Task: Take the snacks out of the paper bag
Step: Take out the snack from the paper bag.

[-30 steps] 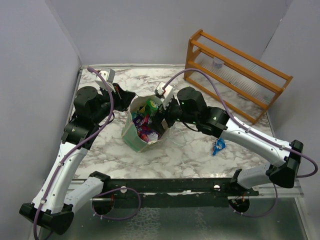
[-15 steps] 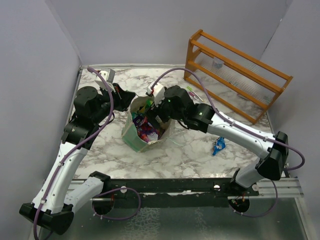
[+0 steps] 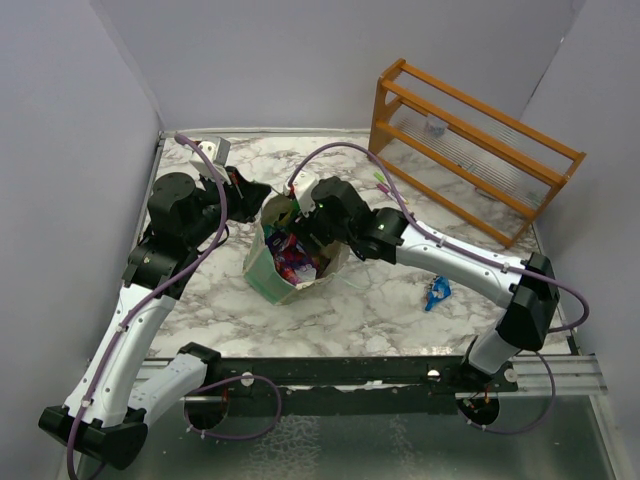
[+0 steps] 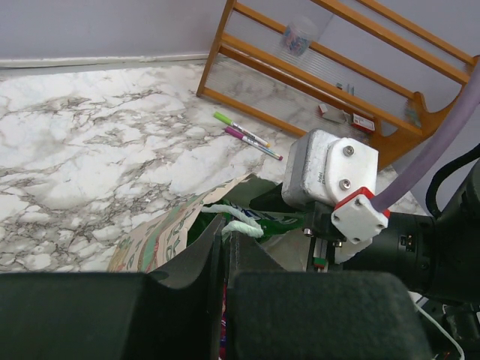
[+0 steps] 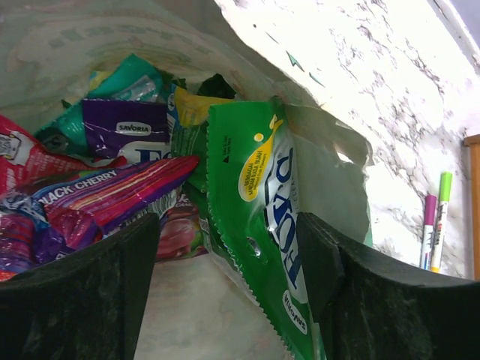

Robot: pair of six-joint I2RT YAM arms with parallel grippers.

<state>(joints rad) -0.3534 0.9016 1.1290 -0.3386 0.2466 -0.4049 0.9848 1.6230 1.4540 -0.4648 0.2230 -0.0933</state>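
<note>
The paper bag stands open at the table's middle left, full of snacks. My left gripper is at the bag's far-left rim; the left wrist view shows it shut on the white cord handle by the rim. My right gripper reaches down into the bag's mouth. In the right wrist view it is open, with a green packet standing between the jaws. Purple-pink packets and a teal one lie behind.
An orange wooden rack stands at the back right. Two pens lie on the marble near it and also show in the right wrist view. A small blue object lies right of the bag.
My right arm has swung left and gone over and into the bag's mouth, now covering the green packet in the top view. The left arm and the bag have stayed put.
</note>
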